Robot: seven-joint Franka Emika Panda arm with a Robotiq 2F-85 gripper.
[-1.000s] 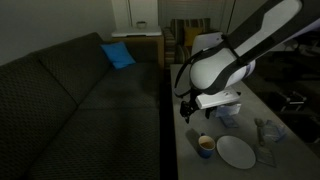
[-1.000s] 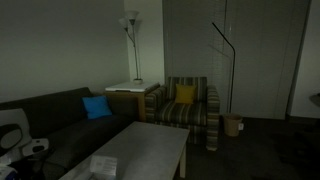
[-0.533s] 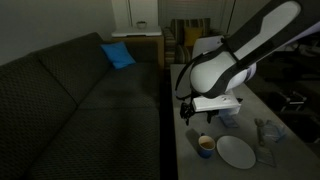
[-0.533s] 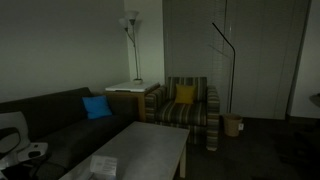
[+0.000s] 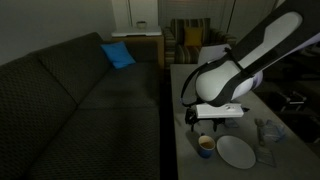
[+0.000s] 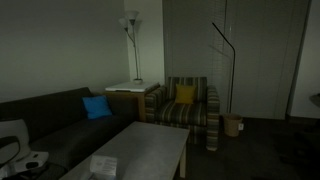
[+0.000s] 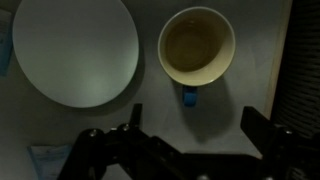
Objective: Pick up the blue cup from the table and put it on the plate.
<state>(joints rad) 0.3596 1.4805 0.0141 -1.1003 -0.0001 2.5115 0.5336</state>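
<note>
- In the wrist view the two fingers (image 7: 260, 128) stand wide apart at the bottom edge and hold nothing.
- The cup (image 7: 197, 47) sits upright on the desk (image 7: 240, 100), just beyond the fingers. It lies in line with the gap between them, nearer the right-hand finger in this picture, and touches neither.
- This view looks straight down into the cup. The inside is pale, and a small blue handle (image 7: 189, 97) points back toward the fingers.
- The plate (image 7: 75, 52) lies flat beside the cup, close to it but apart, with nothing on it.
- A pale bluish thing (image 7: 45, 160) shows at the lower corner, too dim to tell what it is.
- An exterior view shows what the wrist cannot: the white arm (image 5: 235, 65) bends down over the desk and the fingers hang above the cup (image 5: 205, 146), clear of its rim. The plate (image 5: 236, 152) lies just beside the cup.
- From that side the cup's handle is too small to make out.
- Beside the desk runs a dark sofa (image 5: 90, 100) with a blue cushion (image 5: 118, 54) at its far end.
- An exterior view from farther off takes in the room: a long stretch of desk (image 6: 150, 145), a striped armchair (image 6: 185, 110) with a yellow cushion (image 6: 185, 95), and a floor lamp (image 6: 131, 40) behind it.
</note>
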